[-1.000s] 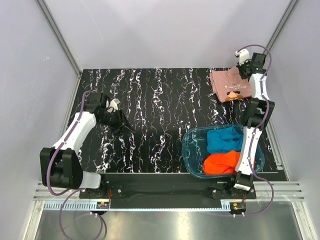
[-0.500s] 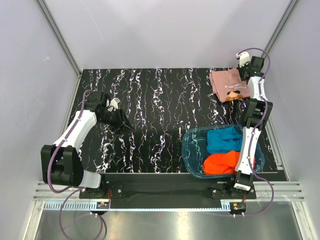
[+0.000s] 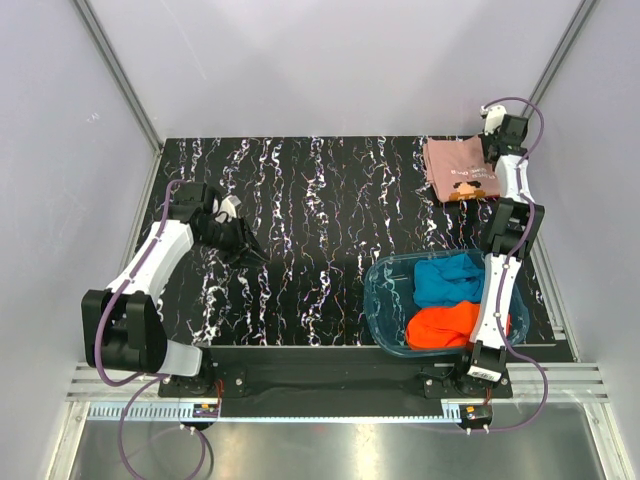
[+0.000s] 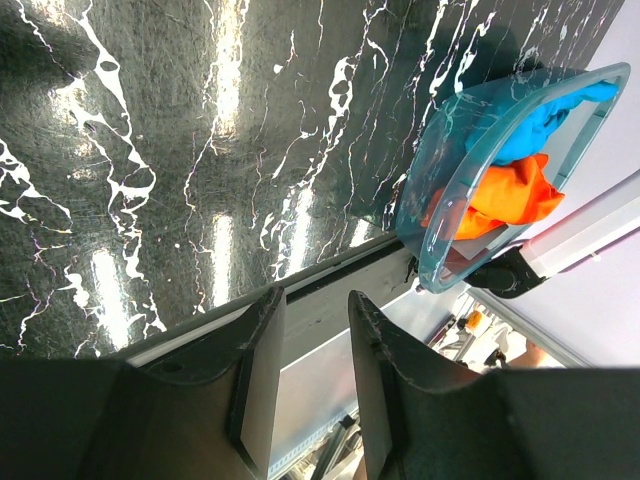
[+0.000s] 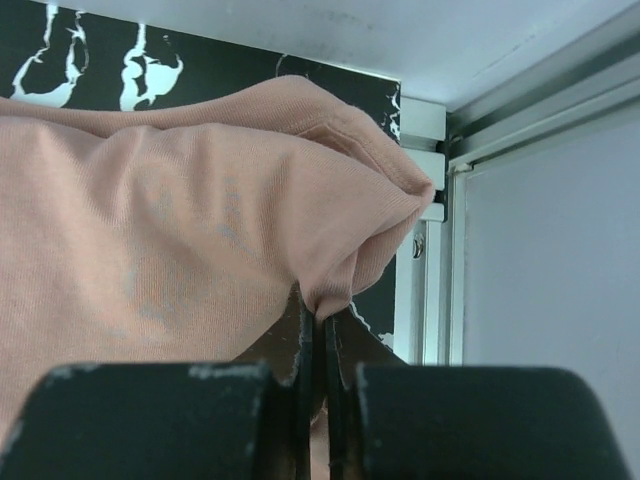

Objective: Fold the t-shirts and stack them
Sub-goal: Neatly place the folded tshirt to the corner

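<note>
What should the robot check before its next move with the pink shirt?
1. Right claw gripping the pink t-shirt: ok, shut on a corner fold.
2. Left claw free to help: ok, open and empty above the table.
3. Pink t-shirt folded: looks ok from the top view, print facing up.
4. Blue t-shirt and orange-red t-shirt folded: not ok, both bunched in the blue plastic tub.
5. Pink t-shirt's far corner lying flat: cannot tell, the right arm hides it.

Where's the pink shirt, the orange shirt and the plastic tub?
pink shirt (image 3: pixel 452 165): overhead view, folded middle.
orange shirt (image 3: pixel 440 327): overhead view, its middle.
plastic tub (image 3: pixel 385 295): overhead view, bare left side.
</note>
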{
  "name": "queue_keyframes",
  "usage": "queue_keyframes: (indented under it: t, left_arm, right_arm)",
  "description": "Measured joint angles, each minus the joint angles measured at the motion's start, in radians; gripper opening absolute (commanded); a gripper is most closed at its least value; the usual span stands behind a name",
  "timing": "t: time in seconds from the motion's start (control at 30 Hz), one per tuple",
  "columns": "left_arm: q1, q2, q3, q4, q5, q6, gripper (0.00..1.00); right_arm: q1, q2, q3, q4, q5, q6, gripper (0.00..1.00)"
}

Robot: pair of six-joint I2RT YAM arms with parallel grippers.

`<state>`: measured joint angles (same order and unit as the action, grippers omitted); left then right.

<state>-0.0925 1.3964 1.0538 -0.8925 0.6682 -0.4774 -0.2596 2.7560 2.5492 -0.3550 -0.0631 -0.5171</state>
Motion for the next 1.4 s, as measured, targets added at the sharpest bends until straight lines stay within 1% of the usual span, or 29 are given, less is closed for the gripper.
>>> queue_keyframes:
  t: [0.37,0.4,0.47,0.5,0.53,0.57,0.6,0.63,0.77,0.97,1.03,1.1,1.17,1.27,1.37,1.4]
  left_arm:
    - [0.000,0.000,0.000,0.000,0.002,0.012,0.36]
    - [0.000,0.000,0.000,0.000,0.002,0.014,0.36]
    - [0.000,0.000,0.000,-0.001,0.002,0.017,0.37]
    - [0.000,0.000,0.000,-0.001,0.002,0.019,0.38]
    - [0.000,-0.002,0.000,-0.001,0.002,0.021,0.40]
    - [0.000,-0.003,-0.001,-0.002,0.002,0.024,0.41]
    - [0.000,-0.008,-0.002,-0.002,0.002,0.026,0.42]
    - [0.000,-0.014,-0.002,-0.003,0.002,0.026,0.42]
    - [0.000,-0.048,-0.013,-0.002,0.004,0.025,0.43]
    - [-0.003,-0.121,-0.043,0.039,0.013,-0.021,0.42]
    - [-0.011,-0.152,-0.058,0.067,0.013,-0.048,0.42]
    - [-0.024,-0.182,-0.074,0.102,0.013,-0.076,0.42]
    - [-0.042,-0.214,-0.095,0.142,0.013,-0.106,0.45]
    - [-0.069,-0.262,-0.140,0.222,0.013,-0.167,0.46]
    - [-0.084,-0.326,-0.246,0.343,0.014,-0.240,0.47]
    - [-0.085,-0.349,-0.266,0.358,0.015,-0.253,0.47]
  right_arm:
    - [-0.006,0.019,0.002,0.022,0.048,0.110,0.00]
    - [-0.006,0.020,0.002,0.023,0.050,0.117,0.02]
    - [-0.006,0.021,-0.002,0.031,0.052,0.129,0.09]
    - [-0.006,0.021,-0.005,0.035,0.053,0.134,0.16]
    - [-0.006,0.021,-0.009,0.042,0.053,0.144,0.43]
    - [-0.006,0.021,-0.015,0.048,0.053,0.158,0.51]
    - [-0.006,0.021,-0.019,0.051,0.055,0.162,0.56]
    - [-0.006,0.021,-0.020,0.053,0.061,0.169,0.69]
    - [-0.010,-0.001,-0.024,0.031,0.089,0.205,0.99]
    - [-0.010,-0.156,-0.076,-0.084,0.135,0.250,1.00]
    - [-0.008,-0.229,-0.076,-0.138,0.137,0.294,1.00]
    - [-0.002,-0.334,-0.113,-0.186,0.129,0.348,1.00]
    - [0.010,-0.475,-0.208,-0.199,0.109,0.409,1.00]
    - [0.091,-0.684,-0.388,-0.214,0.072,0.478,1.00]
    - [0.249,-0.874,-0.621,-0.177,-0.002,0.551,1.00]
    - [0.304,-0.922,-0.702,-0.154,-0.029,0.573,1.00]
